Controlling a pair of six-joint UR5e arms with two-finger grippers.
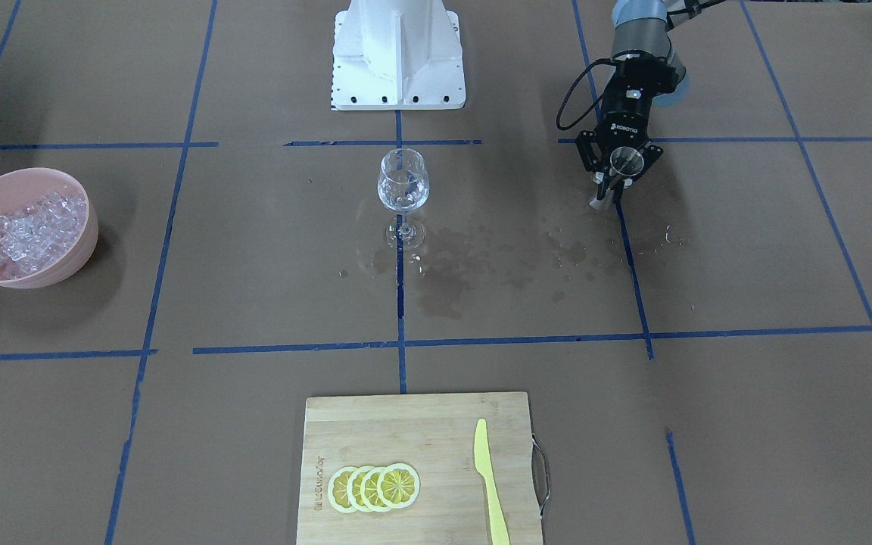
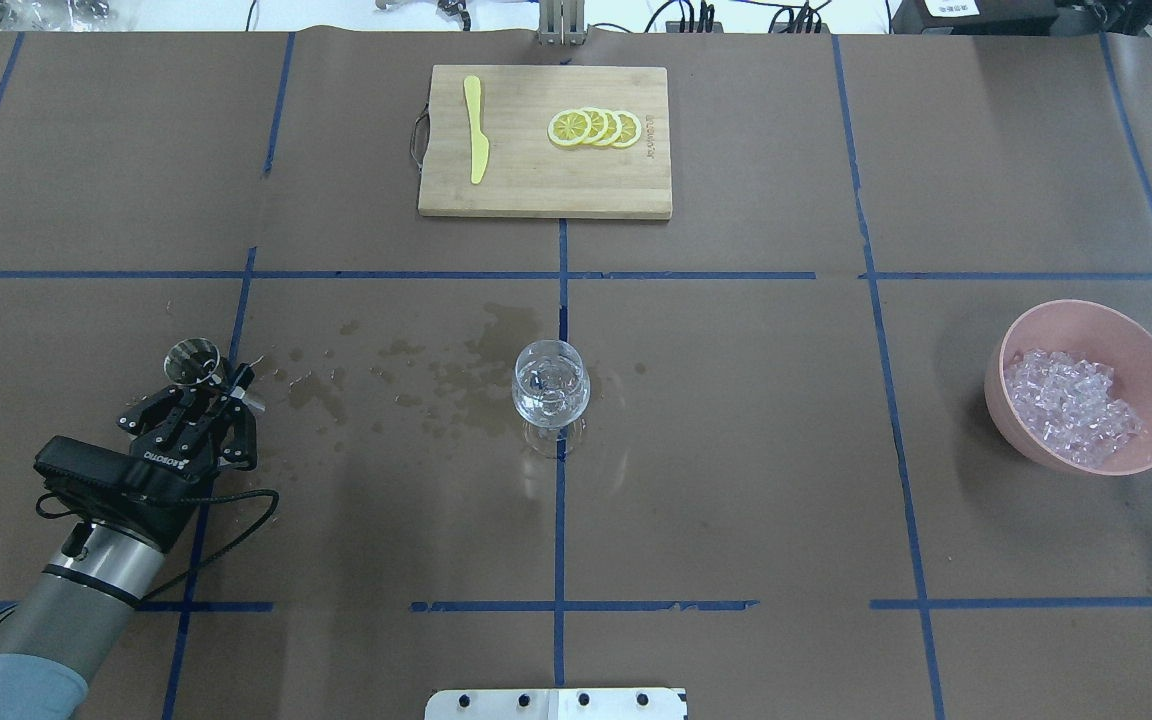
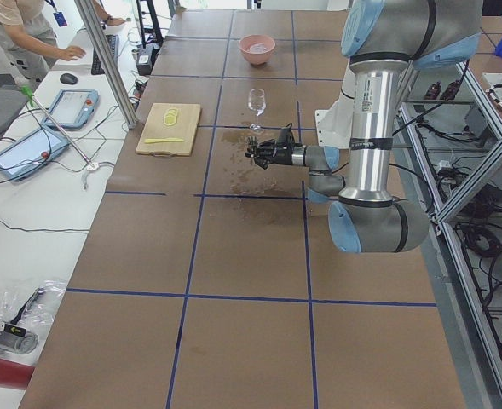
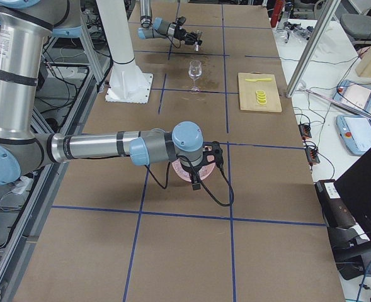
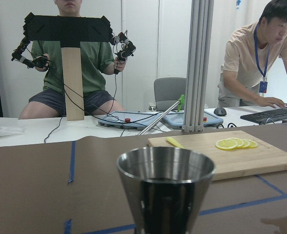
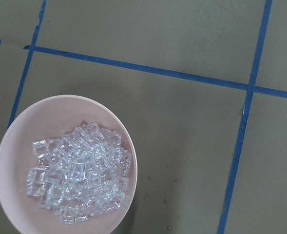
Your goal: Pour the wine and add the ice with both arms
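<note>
1. Brown paper with blue tape lines covers the counter (image 2: 736, 480). Wet patches (image 2: 456, 375) lie on it between the left arm's side and the middle.
2. Nearest to the robot, the left pincer (image 2: 208, 385) reaches forward almost level and is closed on a steel measuring cup (image 2: 193, 362). The cup stands upright with its mouth up. Its foot hangs clear of the counter.
3. Toward the robot's right and well apart from the cup, the wine glass (image 2: 551, 392) stands at the middle. Its long axis is vertical and its mouth opens to the top. I can make out no wine in the glass, so I judge the pouring is not done.
4. Further right, the ice (image 2: 1071, 405) is heaped in a pink bowl (image 2: 1126, 340), well apart from the glass. This relation decides your next move:
   - The right arm (image 4: 109, 146) hangs over this bowl, so it is much nearer to the ice than the left one.
   - In the right wrist view the heap lies toward the lower left, not in the centre, so you should shift that way before you descend.
   - The heap has no long axis and the bowl opens upward, so come from above.
5. Only the right side view shows the right pincer (image 4: 198, 168), and it stands wide open.
6. Farthest from the robot lies a cutting board (image 2: 536, 185) with lemon slices (image 2: 596, 128) and a yellow knife (image 2: 477, 130).
</note>
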